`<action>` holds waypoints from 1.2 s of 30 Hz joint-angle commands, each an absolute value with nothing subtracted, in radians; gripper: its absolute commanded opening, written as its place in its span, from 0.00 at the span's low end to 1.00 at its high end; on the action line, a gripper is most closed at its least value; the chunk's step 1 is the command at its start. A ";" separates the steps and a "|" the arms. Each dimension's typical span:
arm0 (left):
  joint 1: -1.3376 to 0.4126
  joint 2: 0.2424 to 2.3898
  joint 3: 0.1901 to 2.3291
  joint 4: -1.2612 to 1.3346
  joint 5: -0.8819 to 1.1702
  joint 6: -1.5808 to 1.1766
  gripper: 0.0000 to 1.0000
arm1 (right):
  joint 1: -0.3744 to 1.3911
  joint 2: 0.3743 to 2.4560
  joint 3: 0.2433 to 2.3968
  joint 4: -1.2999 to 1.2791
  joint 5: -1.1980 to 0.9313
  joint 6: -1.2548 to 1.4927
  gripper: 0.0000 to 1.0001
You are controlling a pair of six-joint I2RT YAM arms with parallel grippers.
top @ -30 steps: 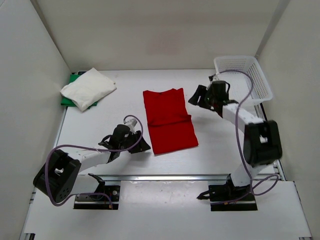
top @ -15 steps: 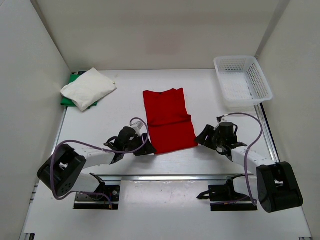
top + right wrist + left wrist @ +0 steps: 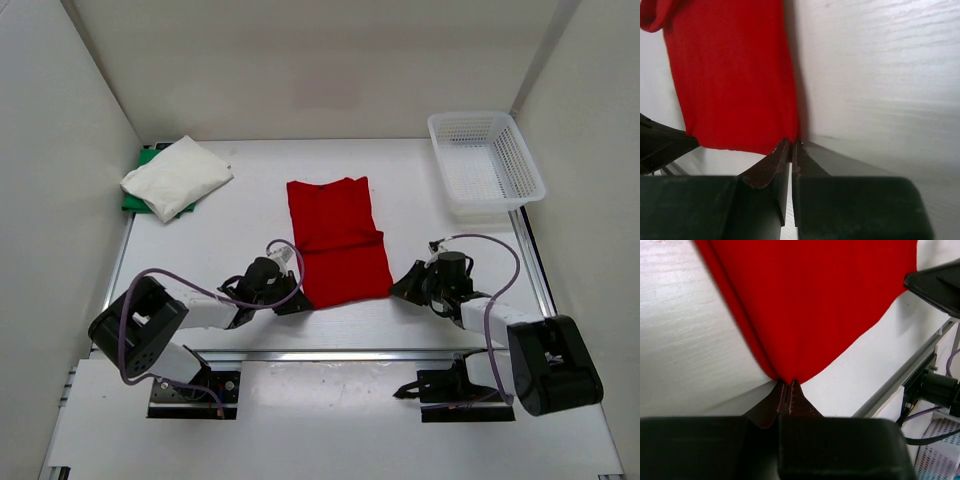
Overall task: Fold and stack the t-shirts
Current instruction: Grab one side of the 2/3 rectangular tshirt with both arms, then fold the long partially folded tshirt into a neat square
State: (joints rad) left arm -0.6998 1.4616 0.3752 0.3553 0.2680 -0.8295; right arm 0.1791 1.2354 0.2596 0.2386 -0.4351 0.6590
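Mid-table lies the red t-shirt (image 3: pixel 337 240), a long folded strip; left gripper (image 3: pixel 787 386) jaws pinched tight on its near-left corner, right gripper (image 3: pixel 791 146) likewise nipping the near-right corner; folded white shirt (image 3: pixel 175 176) far-left on green cloth (image 3: pixel 130 202), basket (image 3: pixel 487 160) far-right

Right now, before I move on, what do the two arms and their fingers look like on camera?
Both the left arm and right arm are slim white tubes joined by bulky black joint housings. A loose purple cable loops along each. The left fingers and right fingers are dark brownish-black wedges tapering to thin tips, on boxy black bodies. No markings show.
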 commanded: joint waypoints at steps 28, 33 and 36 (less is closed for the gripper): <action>-0.281 1.417 0.899 -0.063 0.342 -0.707 0.00 | 0.166 1.552 1.137 -0.087 -0.478 0.549 0.00; -0.206 1.664 1.064 -0.014 0.301 -0.729 0.00 | 0.166 1.932 1.504 -0.173 -0.492 0.514 0.00; -0.170 1.799 1.175 -0.012 0.264 -0.733 0.00 | 0.158 2.132 1.751 -0.242 -0.500 0.500 0.00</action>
State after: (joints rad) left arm -0.2138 1.7573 1.0855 -0.0376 0.3370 -0.7372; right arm 0.1829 2.0384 1.5818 -0.2047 -0.5110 0.5480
